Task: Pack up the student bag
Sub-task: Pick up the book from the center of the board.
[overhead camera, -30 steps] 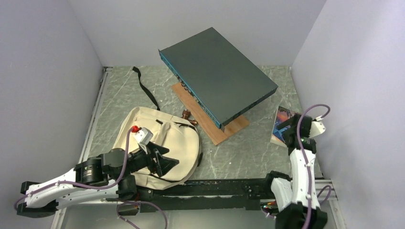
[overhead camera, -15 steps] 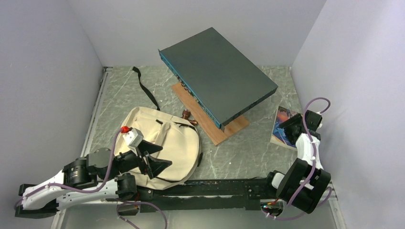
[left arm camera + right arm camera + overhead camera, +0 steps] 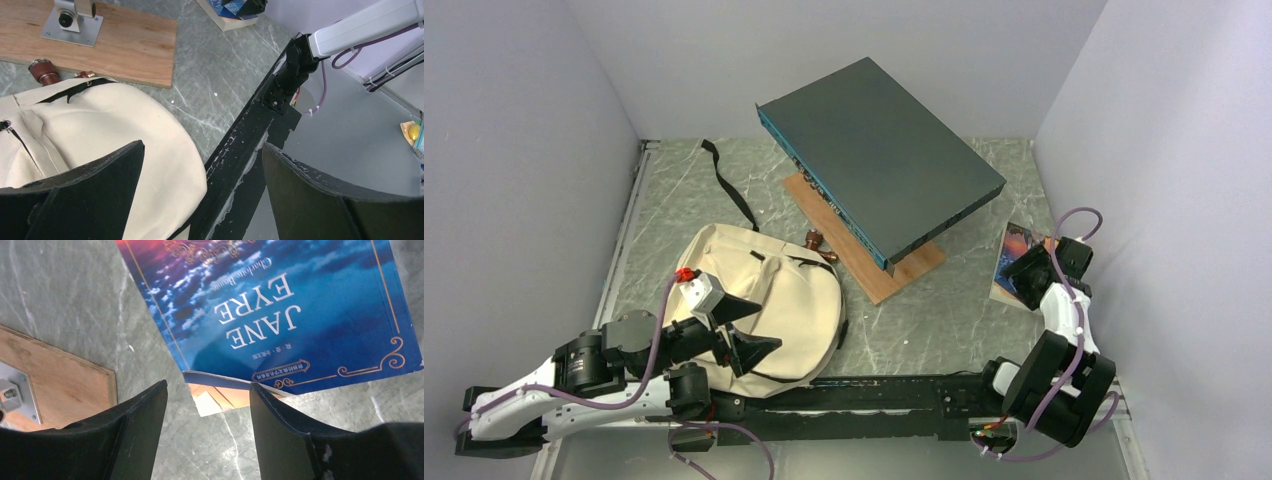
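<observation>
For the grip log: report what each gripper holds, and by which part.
Nothing is held. The left gripper is open above the student bag; the right gripper stands open over a corner of the book.

Two-arm rig: left arm (image 3: pixel 524 395) and right arm (image 3: pixel 1064 312) share white shell links, black joint housings. Purple cable (image 3: pixel 664 325) loops along each. Matte black wedge fingers, edges scuffed pale, on left gripper (image 3: pixel 769 322) and right gripper (image 3: pixel 1027 275). Grey-white camera block (image 3: pixel 701 292), red cap (image 3: pixel 685 273), on left wrist. Black base rail (image 3: pixel 874 395), white-flecked.
</observation>
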You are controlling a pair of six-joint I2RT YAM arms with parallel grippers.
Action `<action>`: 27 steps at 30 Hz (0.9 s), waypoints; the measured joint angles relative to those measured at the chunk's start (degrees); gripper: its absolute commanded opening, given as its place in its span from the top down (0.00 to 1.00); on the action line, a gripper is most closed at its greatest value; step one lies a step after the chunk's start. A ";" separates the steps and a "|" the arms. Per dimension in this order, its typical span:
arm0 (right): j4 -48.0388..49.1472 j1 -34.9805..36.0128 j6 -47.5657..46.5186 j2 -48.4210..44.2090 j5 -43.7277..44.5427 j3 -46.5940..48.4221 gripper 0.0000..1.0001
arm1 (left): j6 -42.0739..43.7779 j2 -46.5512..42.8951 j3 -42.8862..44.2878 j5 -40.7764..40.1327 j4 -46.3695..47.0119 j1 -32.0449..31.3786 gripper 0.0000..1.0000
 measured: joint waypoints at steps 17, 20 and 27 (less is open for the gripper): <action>4.20 3.41 1.60 12.22 -2.47 7.52 0.37 | -1.14 -0.04 -1.70 2.10 0.61 0.00 0.08; 3.80 7.56 2.93 8.17 -2.62 4.04 0.38 | -1.14 -0.09 -1.75 2.08 0.94 0.00 0.07; 3.13 15.52 8.57 2.19 -2.45 -3.08 0.37 | -0.81 1.18 -1.66 2.12 0.98 0.00 0.08</action>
